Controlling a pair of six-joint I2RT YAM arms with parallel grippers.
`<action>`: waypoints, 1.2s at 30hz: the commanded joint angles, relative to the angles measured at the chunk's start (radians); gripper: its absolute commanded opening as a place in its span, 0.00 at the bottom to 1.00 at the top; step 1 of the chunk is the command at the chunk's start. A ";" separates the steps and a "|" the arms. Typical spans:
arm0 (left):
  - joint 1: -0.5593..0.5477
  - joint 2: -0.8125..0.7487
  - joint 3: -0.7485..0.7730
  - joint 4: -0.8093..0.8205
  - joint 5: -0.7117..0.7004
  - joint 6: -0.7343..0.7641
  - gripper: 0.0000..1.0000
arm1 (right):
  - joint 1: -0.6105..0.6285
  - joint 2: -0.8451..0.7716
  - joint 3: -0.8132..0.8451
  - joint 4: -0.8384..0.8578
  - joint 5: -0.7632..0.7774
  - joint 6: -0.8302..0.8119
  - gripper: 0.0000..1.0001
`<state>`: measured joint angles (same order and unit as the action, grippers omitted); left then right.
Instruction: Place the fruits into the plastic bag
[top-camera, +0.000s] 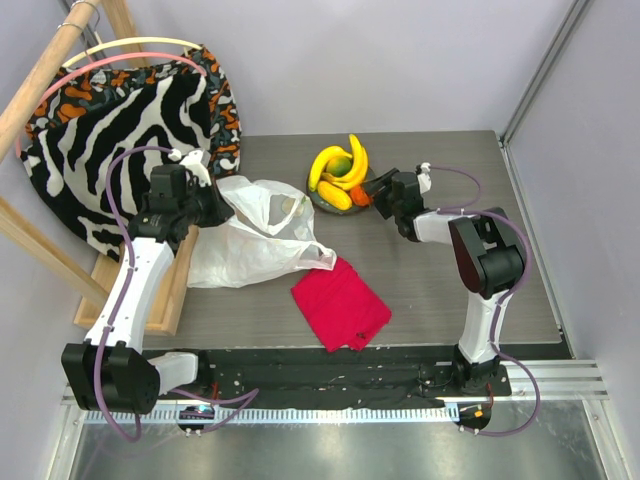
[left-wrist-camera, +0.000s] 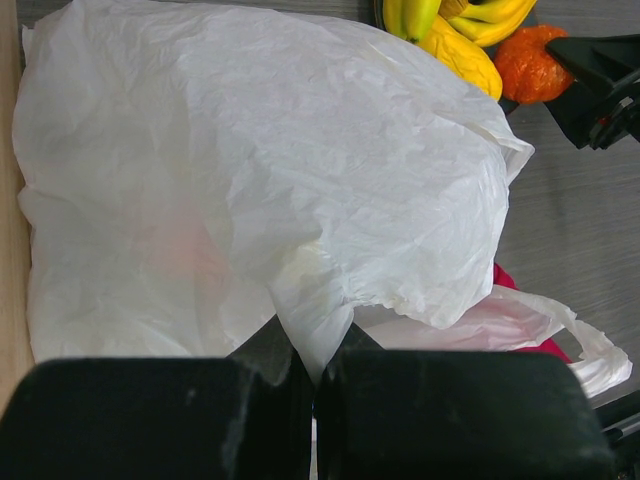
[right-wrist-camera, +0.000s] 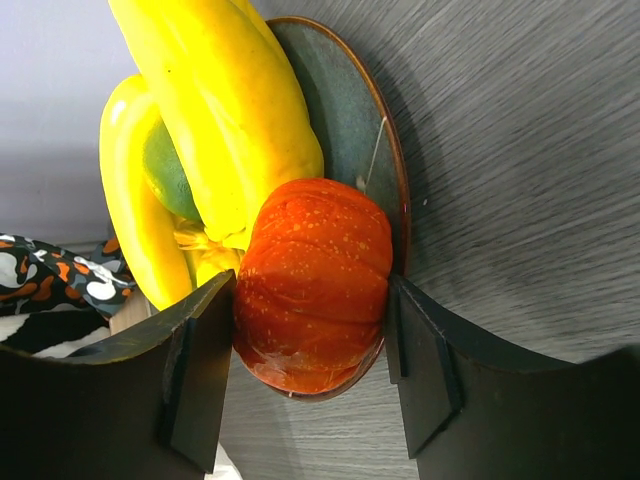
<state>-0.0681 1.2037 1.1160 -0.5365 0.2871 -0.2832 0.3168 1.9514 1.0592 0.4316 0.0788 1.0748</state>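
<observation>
The zebra-striped fabric (top-camera: 130, 130) hangs over a wooden frame at the far left, behind the left arm. The left gripper (left-wrist-camera: 315, 365) is clamped on a pinched fold of the plastic bag (left-wrist-camera: 260, 170), its two black fingers pressed together with the thin film caught between them. The bag lies crumpled on the grey table (top-camera: 450, 290), left of centre, white and translucent, and one handle loop trails toward the red cloth (top-camera: 340, 303). That cloth lies folded at the near middle of the table, and the bag's edge overlaps its far corner. At the far middle stands the dark round plate (right-wrist-camera: 345, 110), which holds all the fruits: yellow bananas (right-wrist-camera: 220, 100), a green fruit (right-wrist-camera: 165, 175) tucked between them, a yellow oblong fruit beside them, and a red-orange ribbed fruit (right-wrist-camera: 315, 285) at the plate's rim. No fruit is seen inside the bag. The right gripper (right-wrist-camera: 312, 300) straddles the red-orange fruit, one pad at each flank, right against it or just beside it. Whether the pads press it cannot be told. The fruit rests on the plate.
</observation>
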 joint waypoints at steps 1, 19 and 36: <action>-0.004 -0.003 0.033 0.009 -0.008 0.004 0.00 | -0.005 -0.046 -0.030 0.085 0.036 0.024 0.38; -0.006 -0.006 0.031 0.013 0.007 -0.002 0.00 | -0.005 -0.348 -0.380 0.360 0.204 -0.036 0.23; -0.012 -0.004 0.028 0.021 0.030 -0.010 0.00 | 0.171 -0.255 -0.275 0.455 -0.344 -0.397 0.24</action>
<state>-0.0738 1.2037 1.1160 -0.5358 0.2935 -0.2852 0.4522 1.6863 0.7570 0.8375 -0.1818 0.7689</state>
